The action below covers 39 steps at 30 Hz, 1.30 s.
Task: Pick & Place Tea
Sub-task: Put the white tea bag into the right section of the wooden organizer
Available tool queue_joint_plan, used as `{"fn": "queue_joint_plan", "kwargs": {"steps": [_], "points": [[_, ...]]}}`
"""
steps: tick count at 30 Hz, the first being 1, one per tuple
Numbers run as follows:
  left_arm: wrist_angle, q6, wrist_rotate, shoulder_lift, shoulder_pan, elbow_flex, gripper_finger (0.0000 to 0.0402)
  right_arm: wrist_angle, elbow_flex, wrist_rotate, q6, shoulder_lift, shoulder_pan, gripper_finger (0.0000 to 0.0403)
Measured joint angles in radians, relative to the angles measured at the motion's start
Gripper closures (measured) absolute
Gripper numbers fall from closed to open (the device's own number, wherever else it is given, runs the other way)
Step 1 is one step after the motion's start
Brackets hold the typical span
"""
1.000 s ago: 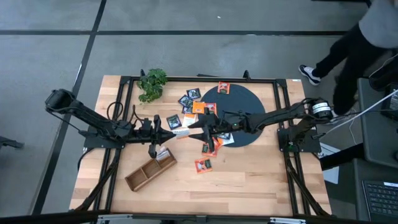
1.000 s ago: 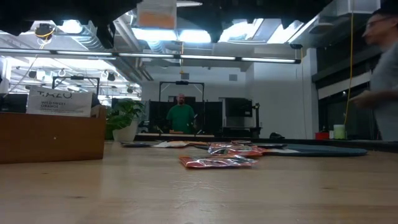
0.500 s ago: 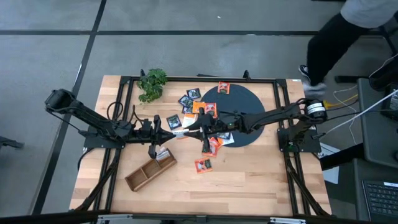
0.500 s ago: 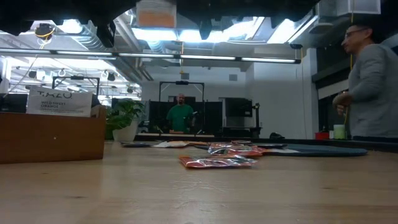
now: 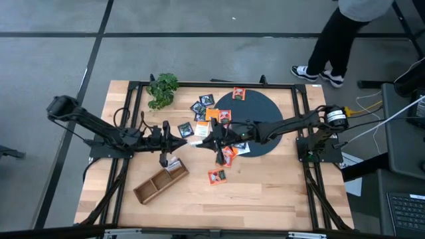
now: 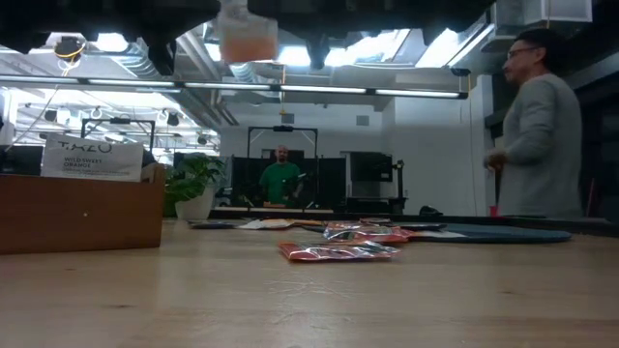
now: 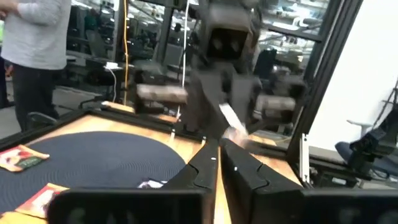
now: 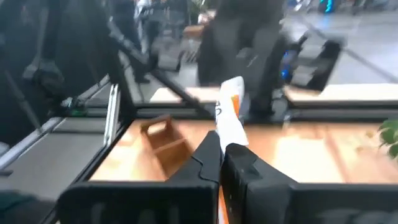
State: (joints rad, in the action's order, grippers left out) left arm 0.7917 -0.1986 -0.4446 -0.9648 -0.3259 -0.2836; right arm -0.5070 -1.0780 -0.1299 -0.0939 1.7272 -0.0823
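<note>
A white-and-orange tea sachet (image 5: 196, 142) hangs in the air over the table's middle, between my two grippers. My left gripper (image 5: 188, 141) reaches in level from the left and has just let go of one end of it. My right gripper (image 5: 204, 141) comes in level from the right and is shut on the other end. In the low view the sachet (image 6: 247, 34) shows high above the table. More sachets lie flat on the wood (image 5: 218, 176), beside the dark disc (image 5: 269, 116) and on it (image 5: 239, 93). My left gripper no longer pinches the sachet's end (image 7: 235, 132) between the free ends of its two fingers, level from the table's left. The sachet is lifted clear and stands on edge. My right gripper pinches the opposite end (image 8: 226, 135) between its two fingers, level from the table's right; the rest of the sachet sticks out past its fingertips toward the left gripper.
A wooden compartment tray (image 5: 159, 182) lies slanted at the near left, with a white sachet (image 6: 92, 159) standing in it. A green plant (image 5: 163, 89) sits at the far left. A person (image 5: 339, 33) stands beyond the table's far right corner.
My right gripper has shut on the sachet that the left gripper has just let go of; a second ago its fingers stood wide apart around it. The sachet has stayed in the air between the two. The person beyond the far right corner has walked along.
</note>
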Motion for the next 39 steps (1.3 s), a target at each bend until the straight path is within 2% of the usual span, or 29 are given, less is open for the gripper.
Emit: {"fn": "queue_joint_plan", "kwargs": {"steps": [7, 13, 20, 24, 30, 39], "points": [[-0.009, 0.021, 0.014, 0.073, 0.002, 0.0, 0.0315, 0.016, 0.001, -0.006, 0.024, 0.001, -0.02, 0.0401], [-0.01, 0.047, -0.061, 0.115, 0.027, 0.0, 0.0281, -0.028, -0.006, -0.006, 0.022, 0.025, -0.022, 0.0401], [-0.01, 0.007, 0.001, 0.126, 0.078, 0.0, 0.0276, -0.026, -0.182, -0.12, 0.034, 0.235, -0.043, 0.0401], [-0.01, -0.004, 0.035, 0.126, 0.08, 0.0, 0.0276, 0.054, -0.274, -0.145, 0.09, 0.318, -0.064, 0.0402], [-0.01, -0.024, 0.054, 0.126, 0.08, 0.0, 0.0276, -0.02, -0.289, -0.149, 0.131, 0.389, -0.071, 0.0401], [-0.01, -0.024, 0.051, 0.126, 0.08, 0.0, 0.0276, -0.153, -0.313, -0.211, 0.218, 0.511, -0.04, 0.04]]}}
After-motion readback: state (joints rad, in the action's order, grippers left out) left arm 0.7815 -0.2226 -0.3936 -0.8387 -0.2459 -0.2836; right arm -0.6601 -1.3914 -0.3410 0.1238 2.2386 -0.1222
